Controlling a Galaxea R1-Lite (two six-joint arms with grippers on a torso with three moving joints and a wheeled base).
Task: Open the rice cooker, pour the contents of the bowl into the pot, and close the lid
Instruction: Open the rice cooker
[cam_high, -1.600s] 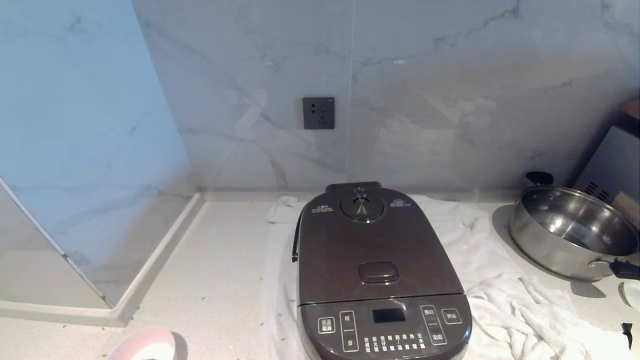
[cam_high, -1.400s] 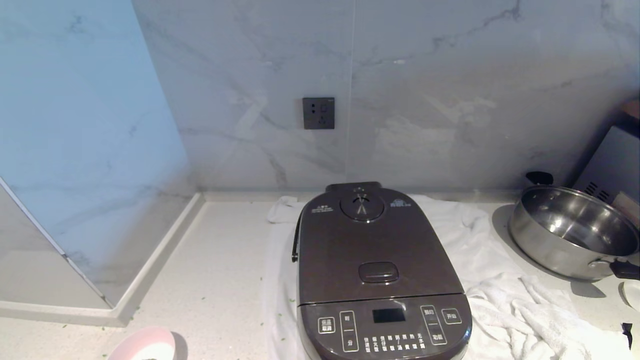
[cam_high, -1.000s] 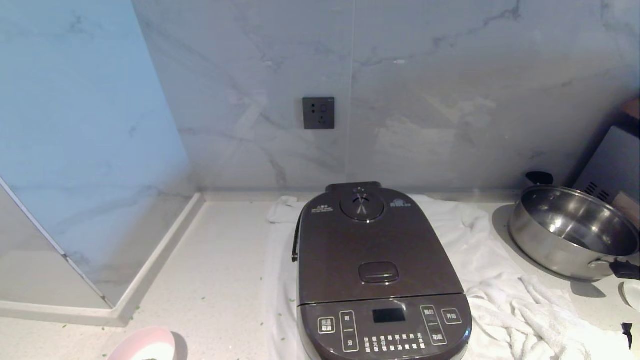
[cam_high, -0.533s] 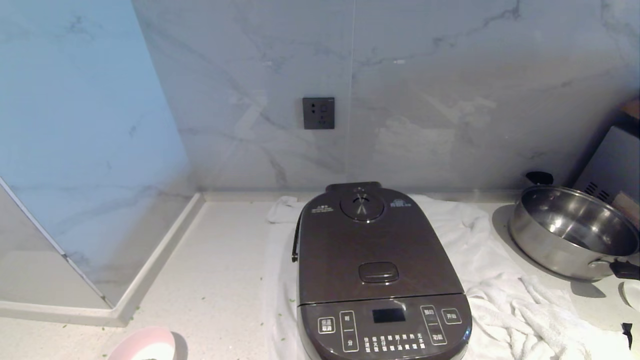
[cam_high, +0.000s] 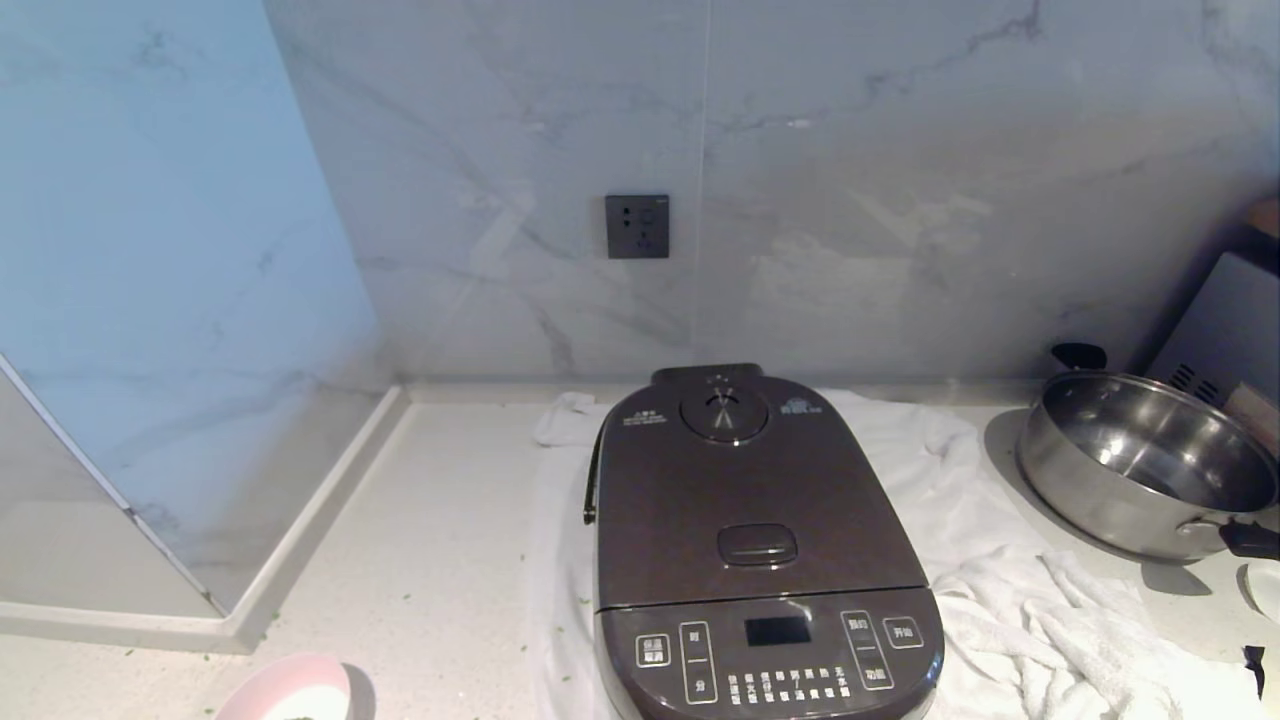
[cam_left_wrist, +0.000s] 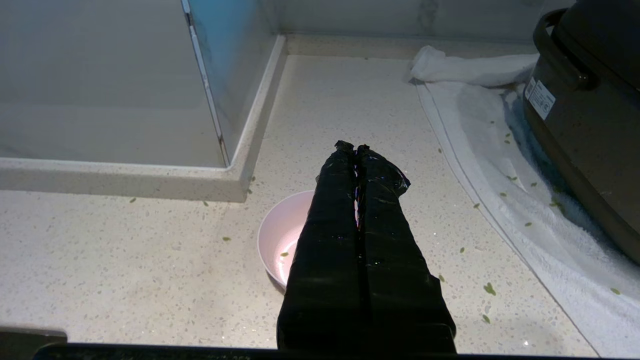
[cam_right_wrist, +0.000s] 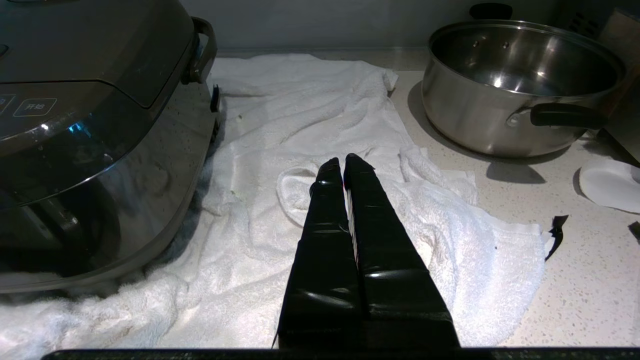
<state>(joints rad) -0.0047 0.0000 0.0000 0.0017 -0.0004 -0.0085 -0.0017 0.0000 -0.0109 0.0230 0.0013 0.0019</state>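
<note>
Countertop (cam_high: 440, 520) holds pink bowl (cam_high: 285, 695), few green bits (cam_left_wrist: 284, 254) inside.

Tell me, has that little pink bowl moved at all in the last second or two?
No. The pink bowl sits at the same spot near the counter's front edge, left of the rice cooker, same gap as before.

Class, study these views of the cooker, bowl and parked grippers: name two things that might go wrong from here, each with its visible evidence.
1. The rice cooker sits on a loose white towel; pressing its closed lid may shift it.
2. The pink bowl lies under the shut left gripper, with green bits already strewn on the counter; lifting and tipping it may spill more.
</note>
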